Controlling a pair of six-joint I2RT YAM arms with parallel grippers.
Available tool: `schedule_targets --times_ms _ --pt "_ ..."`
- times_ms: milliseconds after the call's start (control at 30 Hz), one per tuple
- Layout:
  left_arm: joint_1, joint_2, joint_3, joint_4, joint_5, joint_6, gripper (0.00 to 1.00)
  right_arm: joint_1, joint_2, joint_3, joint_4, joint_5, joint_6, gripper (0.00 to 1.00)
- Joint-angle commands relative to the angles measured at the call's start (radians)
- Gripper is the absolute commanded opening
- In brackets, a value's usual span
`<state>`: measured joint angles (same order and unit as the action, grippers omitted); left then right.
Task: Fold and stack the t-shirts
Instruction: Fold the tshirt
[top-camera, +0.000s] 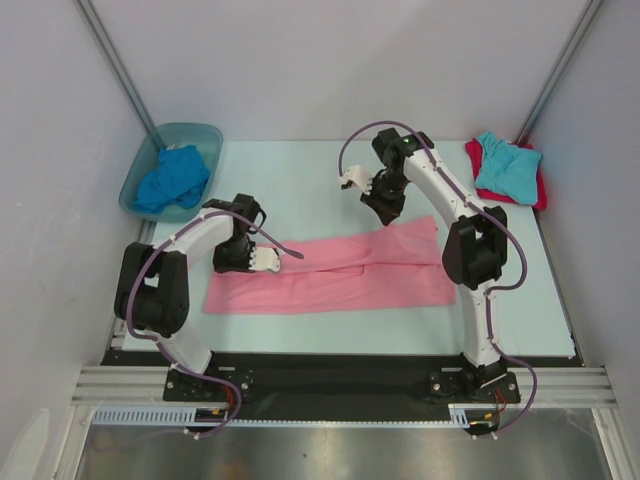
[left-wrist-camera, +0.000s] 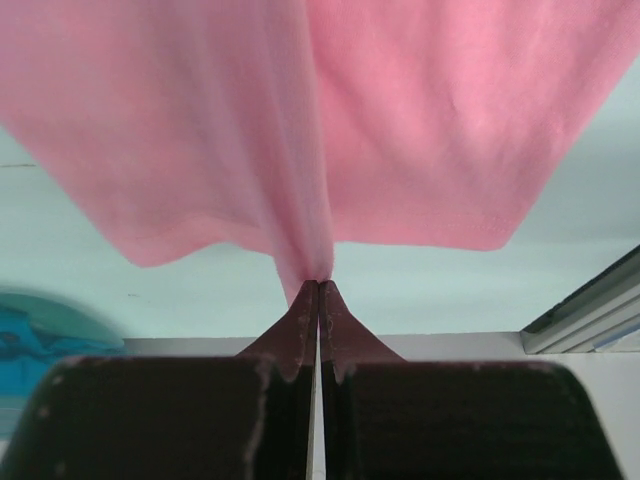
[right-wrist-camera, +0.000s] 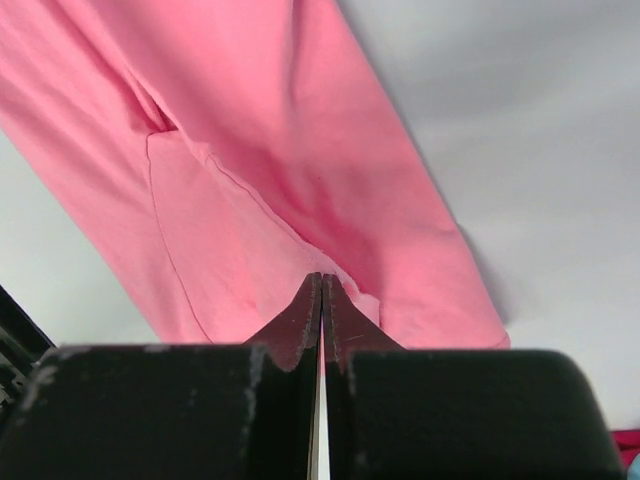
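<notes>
L gripper (left-wrist-camera: 318, 285): you have its fingers pressed tight together on a pinch of the pink shirt (top-camera: 340, 275). L wrist cam shows the cloth gathered to a peak right at the tips and fanning out wide beyond them.

R gripper (right-wrist-camera: 322, 278): same state, fingers closed w/ no gap and a small fold of pink cloth caught at the tips. A stitched seam and a hem edge show in the cloth just past the tips.

Top cam, for your ref:
- Pink shirt lies as a long band running L–R across the middle of the table (top-camera: 300, 180), between the two arms. A crease line runs along its length.
- L gripper sits at the far edge of the band, close to its L end.
- R gripper is at the far R corner of the band, which tapers up toward it.
- Both pinched spots are off the table.

Other shirts:
- Blue shirt (top-camera: 172, 180) crumpled inside the tub (top-camera: 190, 128), far L corner.
- Turquoise shirt (top-camera: 508, 165) crumpled on top of the red shirt (top-camera: 541, 192), far R corner; red shows only at the edges.
- Both are well apart from the pink shirt.
</notes>
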<state>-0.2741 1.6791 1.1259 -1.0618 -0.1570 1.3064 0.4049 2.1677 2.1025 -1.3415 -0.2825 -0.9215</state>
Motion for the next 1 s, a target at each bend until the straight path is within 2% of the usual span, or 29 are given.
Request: schedule_targets --times_ms 0,567,967 --pt "0.003 -0.042 0.012 -0.056 -0.039 0.007 0.0 -0.008 0.003 0.028 -0.142 -0.026 -0.022 0.0" --pt "0.003 -0.045 -0.081 -0.078 -0.065 0.017 0.0 -0.017 -0.022 0.01 -0.16 -0.026 -0.051 0.0" --pt "-0.011 0.004 -0.071 -0.047 -0.062 -0.007 0.0 -0.012 -0.049 0.007 -0.174 -0.02 -0.088 0.0"
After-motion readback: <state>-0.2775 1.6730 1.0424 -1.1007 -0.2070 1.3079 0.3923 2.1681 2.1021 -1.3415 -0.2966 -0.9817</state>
